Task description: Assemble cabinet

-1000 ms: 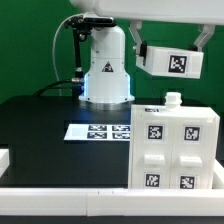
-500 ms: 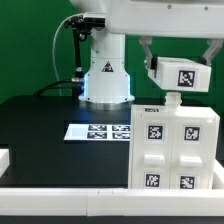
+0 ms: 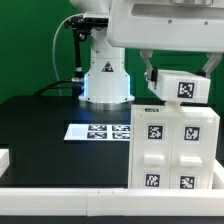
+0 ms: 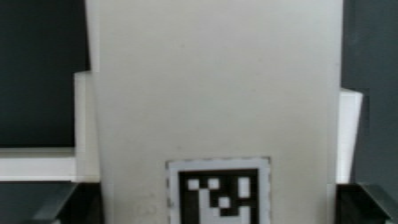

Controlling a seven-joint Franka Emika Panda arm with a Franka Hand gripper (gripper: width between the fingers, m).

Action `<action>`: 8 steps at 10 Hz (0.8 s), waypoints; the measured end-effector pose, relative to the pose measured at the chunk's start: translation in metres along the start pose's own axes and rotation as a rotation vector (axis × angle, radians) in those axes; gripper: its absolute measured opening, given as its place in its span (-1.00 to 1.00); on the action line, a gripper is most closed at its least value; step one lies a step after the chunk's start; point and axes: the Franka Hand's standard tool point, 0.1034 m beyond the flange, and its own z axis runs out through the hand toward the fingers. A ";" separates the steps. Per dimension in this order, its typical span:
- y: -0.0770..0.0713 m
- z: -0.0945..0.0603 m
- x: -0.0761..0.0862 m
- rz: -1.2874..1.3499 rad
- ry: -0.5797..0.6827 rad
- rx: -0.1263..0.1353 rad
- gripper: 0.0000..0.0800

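Note:
The cabinet (image 3: 173, 145), a white box with four square tags on its front, stands upright at the exterior view's front right. My gripper (image 3: 180, 72) is shut on a white tagged panel (image 3: 181, 87) and holds it roughly level, just above the cabinet's top. Whether the panel touches the top I cannot tell. In the wrist view the panel (image 4: 210, 90) fills the middle, with its tag near my gripper (image 4: 217, 212). The dark fingertips (image 4: 64, 206) show at either side of it. The cabinet's white edges (image 4: 36, 165) show behind the panel.
The marker board (image 3: 98, 131) lies flat on the black table (image 3: 40, 125), to the exterior view's left of the cabinet. The robot base (image 3: 105, 72) stands behind it. A white rail (image 3: 60, 196) runs along the front edge, with a white block (image 3: 4, 158) at the far left.
My gripper has come down with the panel, slightly toward the exterior view's right, from high over the cabinet to just above its top. The panel stayed roughly level.

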 end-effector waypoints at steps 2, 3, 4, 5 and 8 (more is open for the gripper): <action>-0.002 0.006 0.002 0.000 0.004 -0.003 0.39; -0.001 0.010 0.002 0.001 0.001 -0.005 0.39; -0.001 0.010 0.003 0.001 0.005 -0.006 0.39; 0.000 0.010 0.005 -0.004 0.014 -0.013 0.39; 0.002 0.009 0.008 -0.011 0.037 -0.036 0.39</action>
